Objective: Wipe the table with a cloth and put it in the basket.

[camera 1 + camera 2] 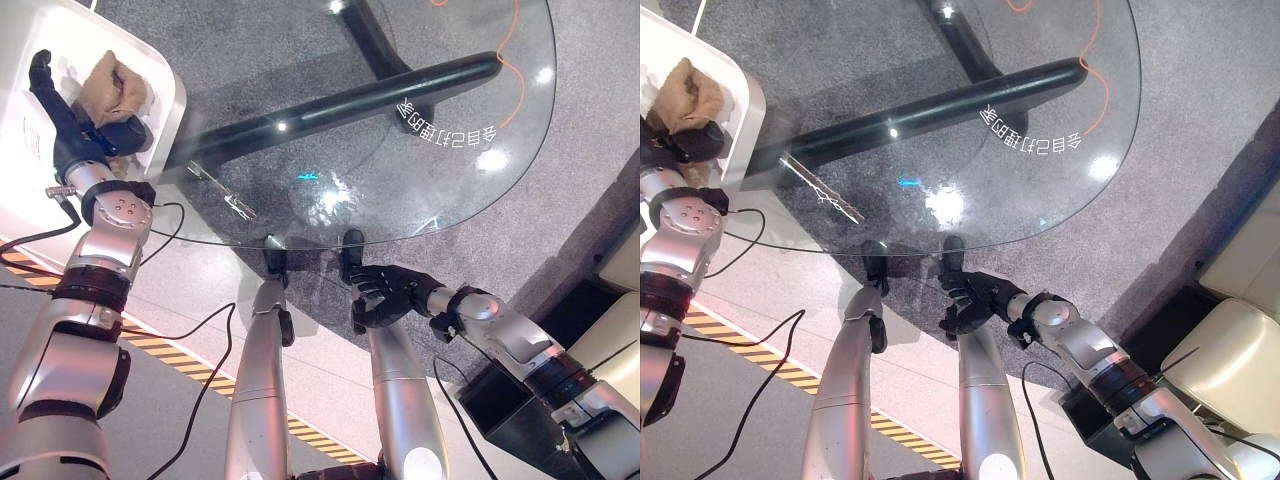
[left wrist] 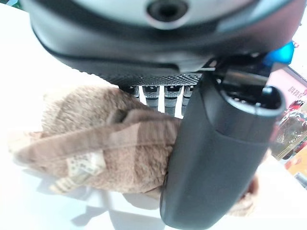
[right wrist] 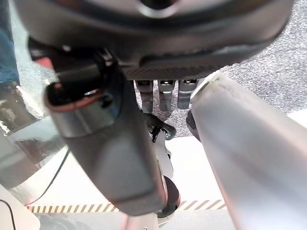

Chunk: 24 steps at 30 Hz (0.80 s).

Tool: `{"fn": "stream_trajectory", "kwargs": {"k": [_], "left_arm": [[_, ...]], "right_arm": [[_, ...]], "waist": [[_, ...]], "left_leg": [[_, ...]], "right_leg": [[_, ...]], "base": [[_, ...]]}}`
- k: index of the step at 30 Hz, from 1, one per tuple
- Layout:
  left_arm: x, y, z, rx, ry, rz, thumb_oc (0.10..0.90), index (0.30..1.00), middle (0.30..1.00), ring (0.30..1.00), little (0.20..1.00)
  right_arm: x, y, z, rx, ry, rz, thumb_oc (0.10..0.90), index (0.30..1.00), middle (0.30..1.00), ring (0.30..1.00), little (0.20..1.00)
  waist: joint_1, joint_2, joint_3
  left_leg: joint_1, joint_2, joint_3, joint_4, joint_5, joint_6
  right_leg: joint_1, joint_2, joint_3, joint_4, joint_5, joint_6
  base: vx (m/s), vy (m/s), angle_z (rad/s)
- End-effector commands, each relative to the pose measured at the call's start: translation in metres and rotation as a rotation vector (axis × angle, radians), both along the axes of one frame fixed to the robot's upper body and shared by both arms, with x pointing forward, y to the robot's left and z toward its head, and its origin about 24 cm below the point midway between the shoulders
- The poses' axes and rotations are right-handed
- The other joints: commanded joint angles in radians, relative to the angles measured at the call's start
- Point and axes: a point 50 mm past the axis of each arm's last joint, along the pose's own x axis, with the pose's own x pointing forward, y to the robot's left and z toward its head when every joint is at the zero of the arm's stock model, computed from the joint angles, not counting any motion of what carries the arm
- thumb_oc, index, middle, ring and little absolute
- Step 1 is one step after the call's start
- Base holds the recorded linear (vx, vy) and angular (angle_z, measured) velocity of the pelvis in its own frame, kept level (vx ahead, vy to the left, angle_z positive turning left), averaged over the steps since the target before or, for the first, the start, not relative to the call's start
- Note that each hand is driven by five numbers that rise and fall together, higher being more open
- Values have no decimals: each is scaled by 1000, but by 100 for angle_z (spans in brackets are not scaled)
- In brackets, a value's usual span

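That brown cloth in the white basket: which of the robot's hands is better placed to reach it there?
The left hand: it is already at the brown cloth in the white basket. The right hand hangs in front of the glass table, far from the basket.

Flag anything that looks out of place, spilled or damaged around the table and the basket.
Nothing stands out. The brown cloth lies bunched in the white basket beside the glass table, with the left hand on it. The right hand hangs in front of the table's near edge. No spill or damage shows.
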Motion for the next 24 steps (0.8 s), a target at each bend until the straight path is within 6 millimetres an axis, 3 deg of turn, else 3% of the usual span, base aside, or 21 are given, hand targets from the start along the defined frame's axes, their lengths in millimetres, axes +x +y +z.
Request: {"fn": "stream_trajectory", "kwargs": {"k": [1, 17, 20, 24], "left_arm": [[-26, 28, 26, -38, -205, 34, 800, 900, 900, 900, 900], [-50, 12, -10, -13, -203, -110, 800, 900, 900, 900, 900], [-54, 8, -15, -15, -182, -165, 800, 900, 900, 900, 900], [-59, -10, -36, -30, -110, -313, 800, 900, 900, 900, 900]], "right_arm": [[-29, 12, -16, 71, 28, 39, 800, 900, 900, 900, 900], [-43, 6, -28, 97, 23, -2, 800, 900, 900, 900, 900], [-44, 3, -29, 109, 24, -20, 800, 900, 900, 900, 900], [-48, -2, -37, 120, 42, -69, 800, 900, 900, 900, 900]], "waist": [[39, 35, -21], [90, 57, -21], [99, 58, -21], [113, 62, -21]], "left_leg": [[86, -83, 7, 12, -100, 11], [225, -104, -29, -35, -100, 18], [259, -105, -37, -41, -101, 16], [323, -104, -48, -61, -98, 13]], "right_leg": [[76, 47, -1, -78, 0, 33], [226, 34, -37, -108, -29, 25], [265, 32, -47, -117, -34, 25], [332, 27, -63, -132, -42, 25]], "base": [[-15, -31, 0], [-28, -47, 4], [-40, -73, 3], [-46, -88, 6]]}}
